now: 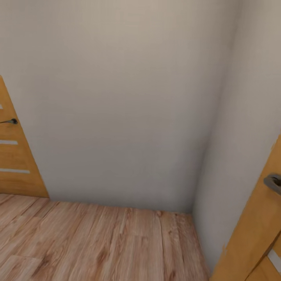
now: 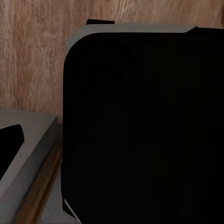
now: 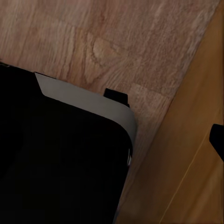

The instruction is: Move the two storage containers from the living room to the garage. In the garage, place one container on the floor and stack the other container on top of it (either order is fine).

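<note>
Wood-plank floor [image 1: 97, 242] w/ white wall corner [image 1: 117, 97], two wood doors [image 1: 15, 164].

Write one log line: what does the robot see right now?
place: wall corner | floor: wood planks | doors: left, right | containers: unseen

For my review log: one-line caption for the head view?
Corner of white walls above wood-plank floor, wooden doors at left and right.

A home interior, seemingly a hallway corner: plain white walls [image 1: 128, 101] meet at a corner above a pale wood-plank floor [image 1: 97, 242]. A wooden door with pale stripes and a dark lever handle [image 1: 13, 156] stands at the left, and another wooden door with a grey handle [image 1: 257, 226] at the right.
</note>
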Available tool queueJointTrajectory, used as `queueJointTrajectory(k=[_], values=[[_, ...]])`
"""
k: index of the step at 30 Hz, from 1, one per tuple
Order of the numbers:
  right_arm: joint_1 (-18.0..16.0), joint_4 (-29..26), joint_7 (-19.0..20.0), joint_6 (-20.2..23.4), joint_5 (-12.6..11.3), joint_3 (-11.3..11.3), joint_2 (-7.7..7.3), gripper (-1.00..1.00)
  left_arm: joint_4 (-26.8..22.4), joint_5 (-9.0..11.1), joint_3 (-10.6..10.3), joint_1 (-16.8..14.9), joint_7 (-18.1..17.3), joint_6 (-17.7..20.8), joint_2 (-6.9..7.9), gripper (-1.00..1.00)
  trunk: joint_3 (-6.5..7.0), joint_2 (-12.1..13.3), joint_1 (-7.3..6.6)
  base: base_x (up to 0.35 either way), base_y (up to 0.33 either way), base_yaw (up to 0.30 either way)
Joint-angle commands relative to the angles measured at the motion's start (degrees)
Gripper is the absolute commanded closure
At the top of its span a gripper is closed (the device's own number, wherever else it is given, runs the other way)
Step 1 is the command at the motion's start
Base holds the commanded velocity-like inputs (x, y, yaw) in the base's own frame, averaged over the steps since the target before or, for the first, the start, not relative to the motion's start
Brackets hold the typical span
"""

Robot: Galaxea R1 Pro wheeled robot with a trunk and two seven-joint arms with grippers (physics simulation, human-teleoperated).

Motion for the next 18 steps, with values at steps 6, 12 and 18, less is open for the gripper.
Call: queueJointTrajectory(k=[6, 12, 18], values=[[-0.07, 0.18, 0.09, -0.24, -0.55, 0.53, 0.00, -1.00, 0.01, 0.33, 0.05, -0.02, -0.01, -0.15, -0.01, -1.00, -0.05, -0.02, 0.03, 0.320, 0.000, 0.102], [-0.07, 0.18, 0.05, -0.19, -0.57, 0.54, -0.01, -1.00, 0.01, 0.34, 0.05, -0.02, 0.02, -0.15, -0.01, -1.00, -0.05, -0.02, 0.03, 0.320, 0.000, 0.246], [-0.07, 0.18, 0.02, -0.16, -0.57, 0.54, 0.11, -1.00, 0.01, 0.35, 0.05, -0.02, 0.04, -0.15, -0.01, -1.00, -0.05, -0.02, 0.03, 0.320, 0.000, 0.267]])
